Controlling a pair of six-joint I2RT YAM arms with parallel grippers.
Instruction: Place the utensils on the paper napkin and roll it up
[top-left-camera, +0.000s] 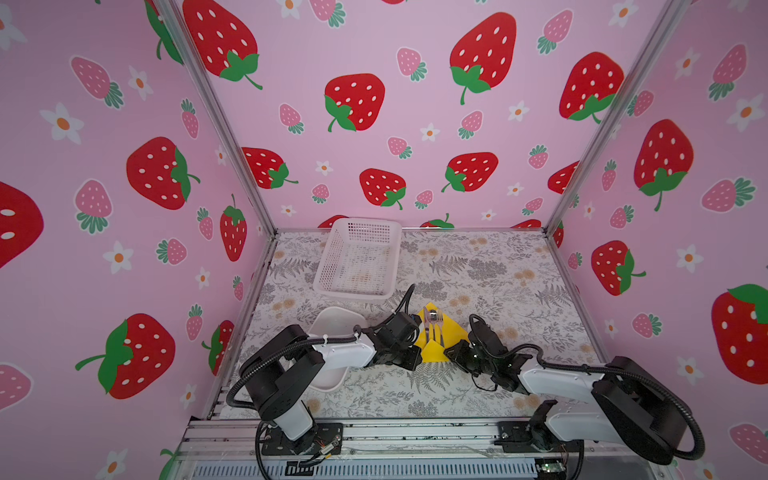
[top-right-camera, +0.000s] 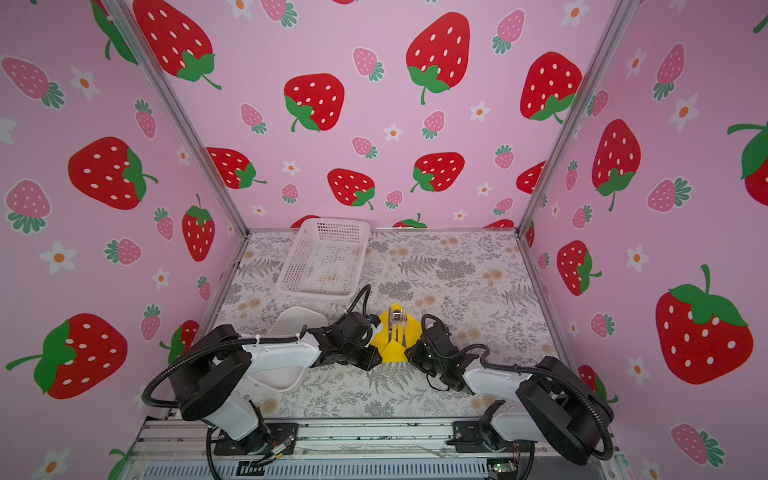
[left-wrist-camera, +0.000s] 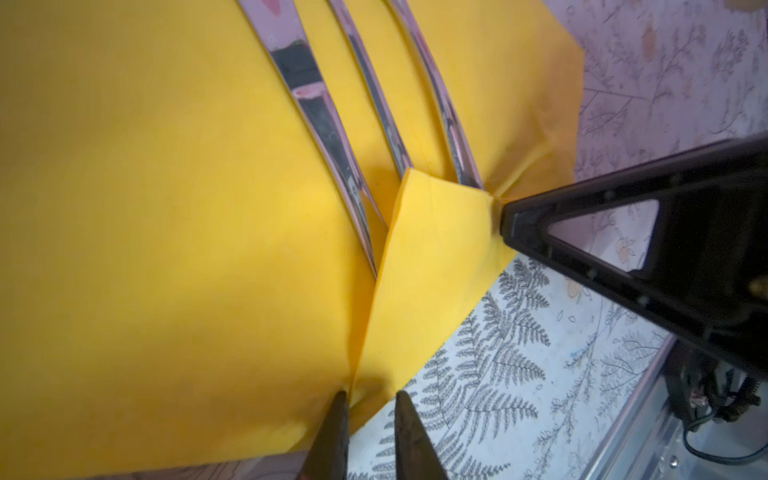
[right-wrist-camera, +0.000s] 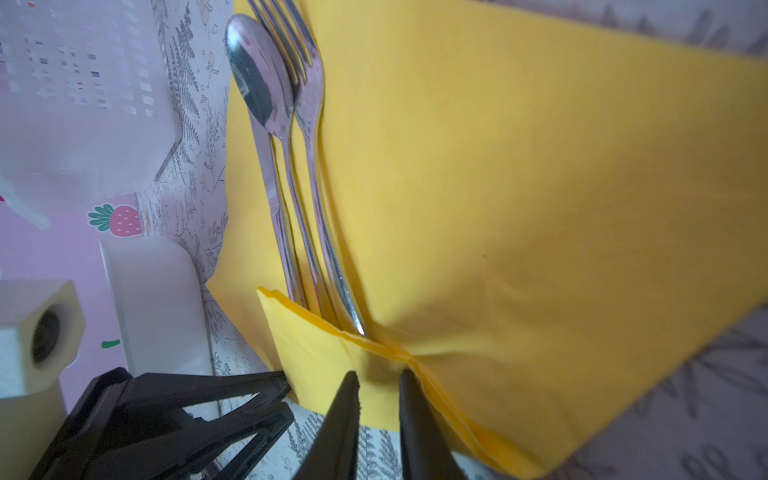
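The paper napkin (top-left-camera: 451, 328) (top-right-camera: 412, 328) lies as a yellow diamond mid-table. On it rest the utensils (top-left-camera: 434, 326) (right-wrist-camera: 291, 166), a knife, spoon and fork side by side, heads pointing away from me. The napkin's near corner is folded up over the handle ends (left-wrist-camera: 436, 249). My left gripper (left-wrist-camera: 370, 395) (top-left-camera: 417, 351) is part open around the left end of that fold. At the fold's right end, my right gripper (right-wrist-camera: 376, 376) (top-left-camera: 448, 353) pinches the paper, which creases around its tip. In both top views the arms hide the napkin's lower side corners.
A white perforated basket (top-left-camera: 332, 257) (top-right-camera: 297, 257) stands at the back left. A smooth white tray (top-left-camera: 332, 322) (top-right-camera: 297, 320) lies partly under my left arm. Pink strawberry walls close in three sides, and a metal rail (top-left-camera: 395, 432) runs along the front.
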